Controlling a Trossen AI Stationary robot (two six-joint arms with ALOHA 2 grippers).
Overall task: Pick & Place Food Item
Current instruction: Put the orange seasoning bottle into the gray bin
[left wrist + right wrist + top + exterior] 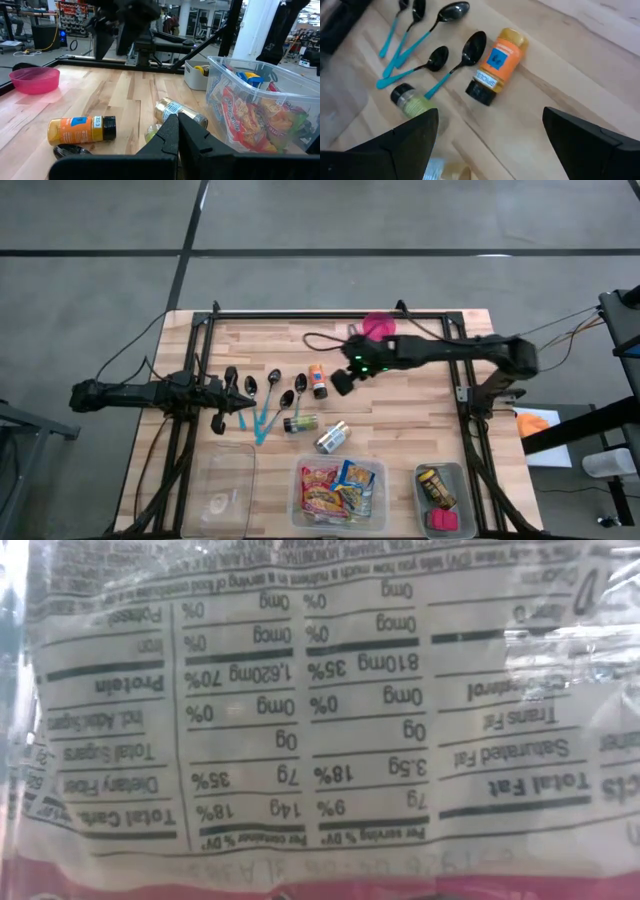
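An orange bottle with a black cap (495, 65) lies on its side on the wooden table (420, 410), beside several black spoons with teal handles (427, 60). My right gripper (490, 120) hangs open above the table, just right of that bottle (318, 380), touching nothing. A green jar (412, 100) and a silver can (332, 437) lie nearer the front edge. A clear bin (338, 492) at the front holds food packets. My left gripper (177, 130) rests shut at the table's left, level, pointing at the jar and can.
A pink bowl (380, 326) stands at the far edge. A small bin (443, 498) at the front right holds a yellow jar and a pink item. A clear tray (225, 490) lies at the front left. A packet's nutrition label (320, 720) fills the low view.
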